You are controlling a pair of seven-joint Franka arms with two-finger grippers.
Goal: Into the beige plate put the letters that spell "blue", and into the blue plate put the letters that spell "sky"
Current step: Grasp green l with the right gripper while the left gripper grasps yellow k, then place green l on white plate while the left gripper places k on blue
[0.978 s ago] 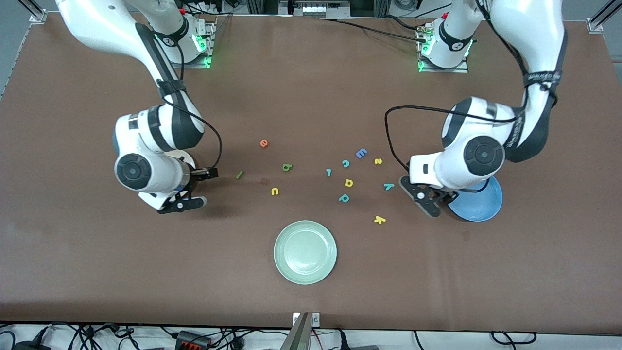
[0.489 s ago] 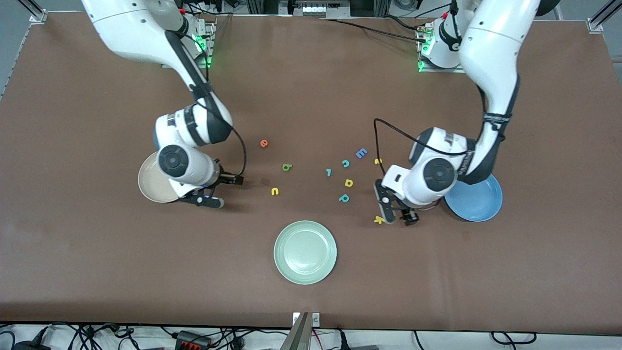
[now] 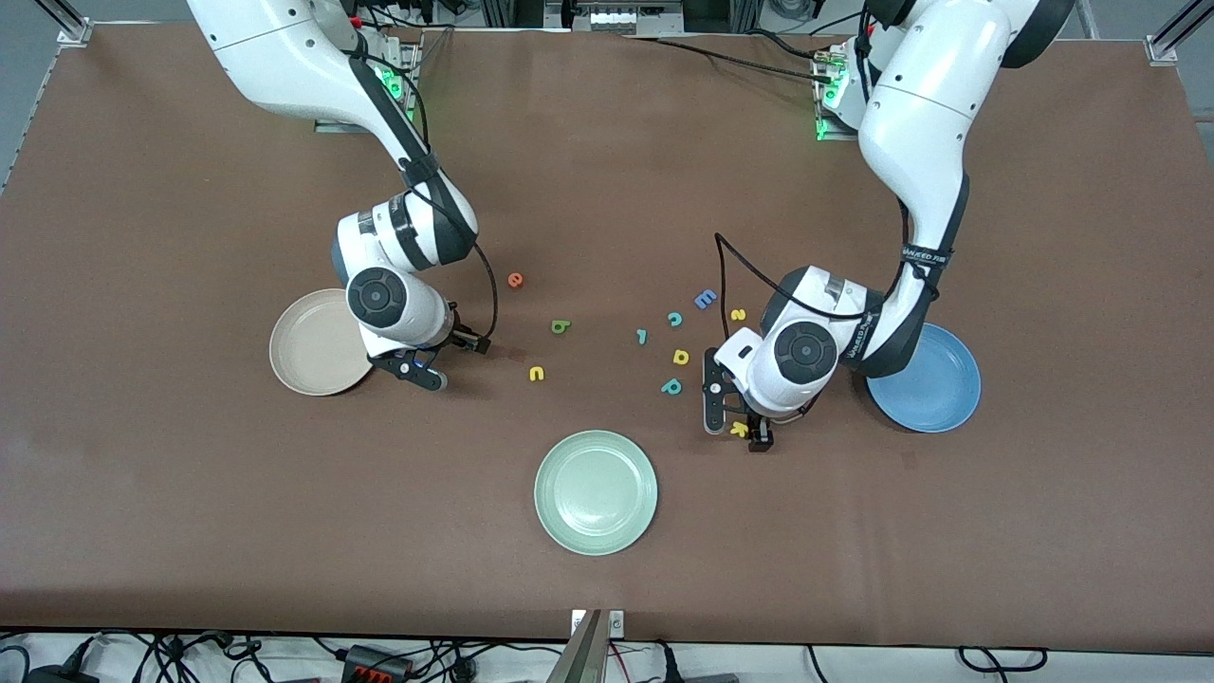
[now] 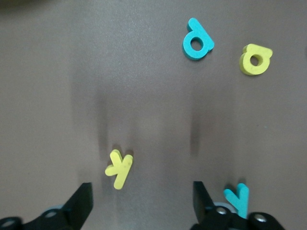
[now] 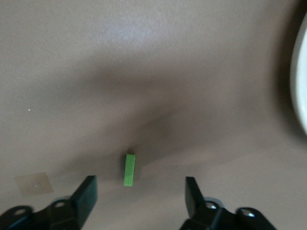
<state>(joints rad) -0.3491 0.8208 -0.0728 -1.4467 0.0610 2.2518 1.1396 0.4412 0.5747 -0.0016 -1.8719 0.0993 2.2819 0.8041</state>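
Now both my arms reach farther over the table than a second ago, and the beige plate [image 3: 318, 341], then covered by my right arm, lies in plain sight toward the right arm's end. The blue plate [image 3: 934, 384] rests at the left arm's end, partly under my left arm; the pale green plate [image 3: 596, 491] lies nearest the front camera.

My right gripper [image 3: 438, 363] has moved from beside the beige plate to over the green l [image 5: 129, 169]; its fingers [image 5: 86, 194] stand apart, one on each side of the bar, not touching it.

My left gripper [image 3: 732, 417] has come away from the blue plate and hangs over the yellow k [image 4: 119, 168], fingers spread wide and empty; the teal y [image 4: 238, 197] lies just beside one finger.

Unmoved are the green b [image 3: 561, 327], yellow u [image 3: 537, 374], orange e [image 3: 515, 280] and yellow s [image 3: 738, 315].
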